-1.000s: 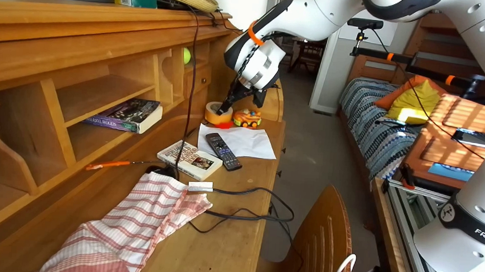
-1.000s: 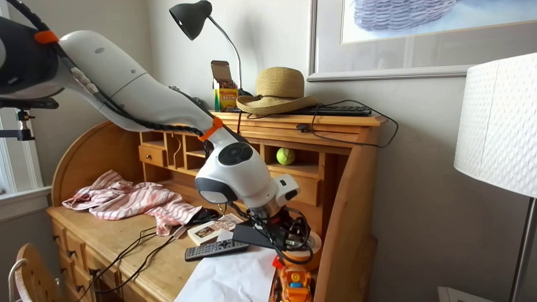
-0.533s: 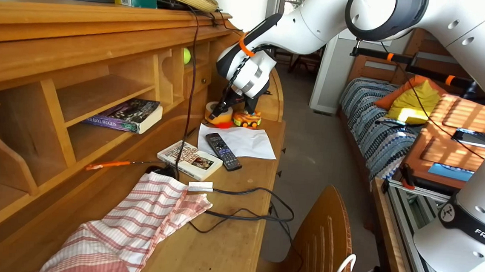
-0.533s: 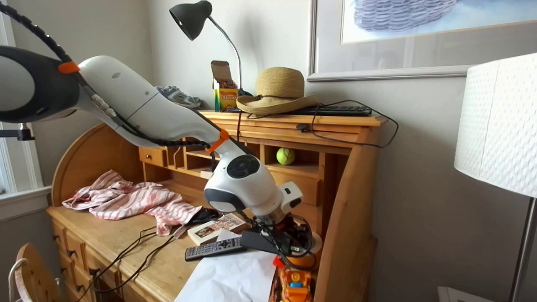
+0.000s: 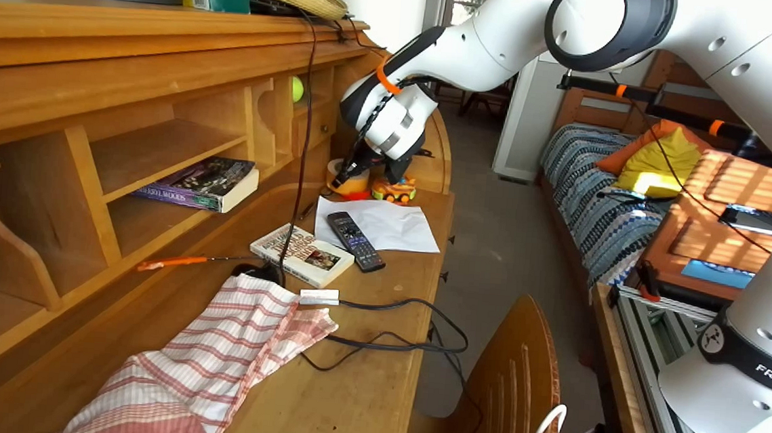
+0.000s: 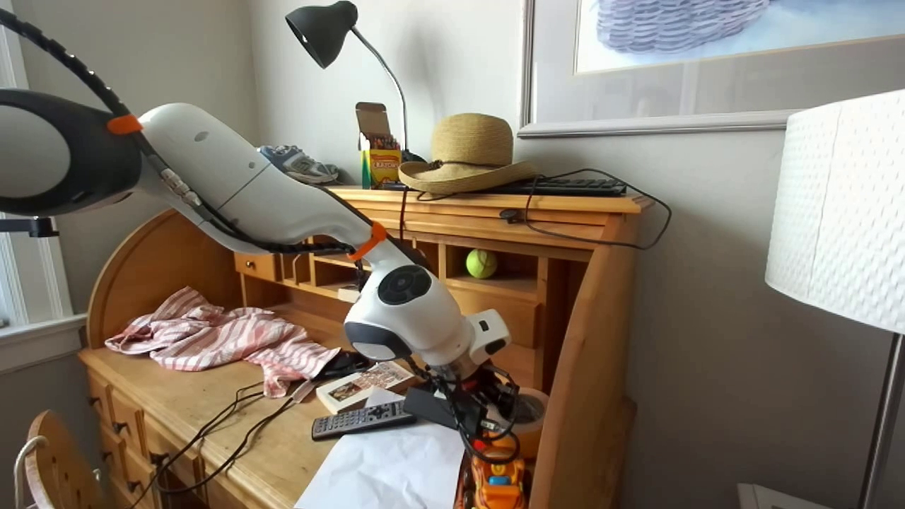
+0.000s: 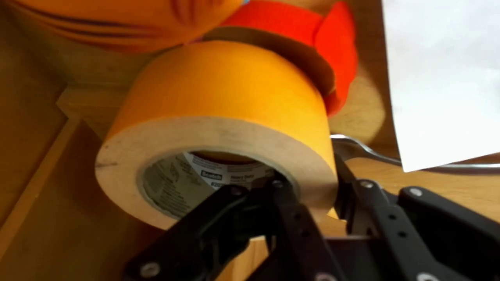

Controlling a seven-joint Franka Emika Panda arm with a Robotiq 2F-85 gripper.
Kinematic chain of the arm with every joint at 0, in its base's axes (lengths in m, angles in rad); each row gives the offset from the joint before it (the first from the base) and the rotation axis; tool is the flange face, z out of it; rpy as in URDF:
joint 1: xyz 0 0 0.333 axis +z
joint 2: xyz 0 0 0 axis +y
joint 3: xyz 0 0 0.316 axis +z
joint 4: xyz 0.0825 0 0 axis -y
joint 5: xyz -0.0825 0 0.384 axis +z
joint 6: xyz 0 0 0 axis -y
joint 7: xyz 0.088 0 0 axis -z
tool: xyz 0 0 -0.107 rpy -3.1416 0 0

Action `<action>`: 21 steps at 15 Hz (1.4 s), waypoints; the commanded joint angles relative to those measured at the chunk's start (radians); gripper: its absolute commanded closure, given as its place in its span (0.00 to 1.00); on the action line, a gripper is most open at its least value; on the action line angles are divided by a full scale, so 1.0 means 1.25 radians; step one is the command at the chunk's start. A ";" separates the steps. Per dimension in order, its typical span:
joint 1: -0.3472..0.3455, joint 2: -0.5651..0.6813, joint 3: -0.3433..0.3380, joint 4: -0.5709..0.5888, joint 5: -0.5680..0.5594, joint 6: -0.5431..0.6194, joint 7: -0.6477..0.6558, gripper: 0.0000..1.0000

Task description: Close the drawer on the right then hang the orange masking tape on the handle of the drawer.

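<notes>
The orange masking tape (image 7: 230,86) fills the middle of the wrist view, its pale face and printed core turned toward the camera. My gripper (image 7: 311,181) is shut on the near right part of the roll's wall, one finger inside the hole and the other against the outside. In both exterior views the tape (image 6: 532,430) is at the far right corner of the desk, partly covered by my gripper. Above it is the small wooden drawer (image 6: 520,318), its front looking about flush with the cubbyholes. A dark round handle (image 5: 324,128) shows on that drawer (image 5: 310,132).
An orange toy car (image 6: 498,481) and a red piece (image 7: 338,58) crowd the tape. The desk's tall side wall (image 6: 587,353) rises close beside it. White paper (image 5: 385,223), a remote (image 5: 356,241) and a metal utensil (image 7: 375,156) lie nearby. A cable (image 5: 308,102) hangs before the cubbyholes.
My arm has lowered and shifted toward the tape. The fingers have come together on the roll's wall, and the roll appears slightly shifted and tilted.
</notes>
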 commanded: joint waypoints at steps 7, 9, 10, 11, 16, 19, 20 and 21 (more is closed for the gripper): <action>-0.163 -0.035 0.272 -0.026 0.126 0.270 -0.135 0.93; -0.251 -0.051 0.388 -0.057 0.125 0.246 -0.189 0.93; -0.305 -0.050 0.456 -0.068 0.126 0.255 -0.222 0.93; -0.352 -0.045 0.510 -0.077 0.126 0.263 -0.250 0.93; -0.595 -0.040 0.738 -0.227 0.132 0.275 -0.360 0.93; -0.730 -0.018 0.859 -0.301 0.133 0.303 -0.403 0.93; -0.767 -0.010 0.886 -0.322 0.136 0.315 -0.401 0.93; -0.807 -0.009 0.913 -0.352 0.132 0.319 -0.398 0.93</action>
